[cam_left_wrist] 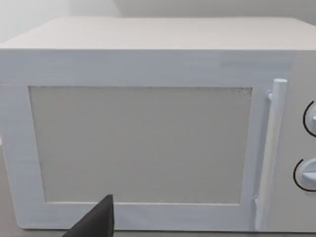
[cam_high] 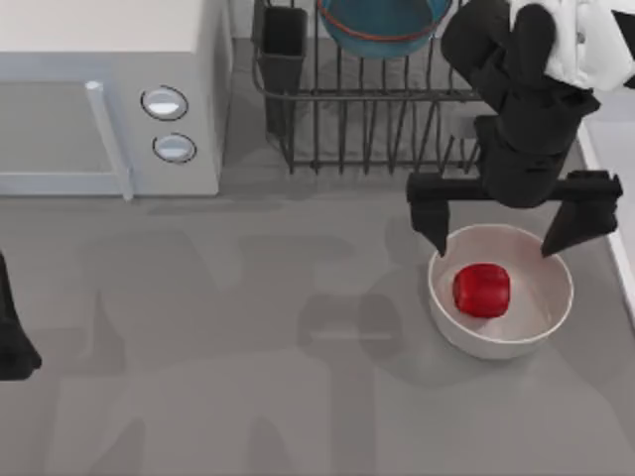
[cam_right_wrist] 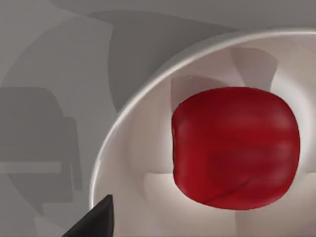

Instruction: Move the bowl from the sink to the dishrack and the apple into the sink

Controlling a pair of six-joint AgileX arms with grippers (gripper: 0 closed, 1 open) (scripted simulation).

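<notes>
Step in hand, by my judgement: the apple pick; the bowl leg looks done. Nearest, at 4 o'clock on the grey matte bench (cam_high: 248, 357), a smooth off-white bowl (cam_high: 466, 332) cradles the apple (cam_high: 482, 290), glossy red and slightly blocky. The right claw (cam_high: 504, 224) hangs just above its far rim, fingers spread wide and empty. The next move calls for a descent inside the rim, closing on the rounded sides. Beyond, at 12 o'clock, the blue bowl (cam_high: 382, 30) sits in the thin-barred dishrack (cam_high: 367, 124). The pale strip at 3 o'clock is possibly the sink (cam_high: 623, 169). The left claw (cam_high: 12, 342) is parked at 9 o'clock; I cannot tell its state.
</notes>
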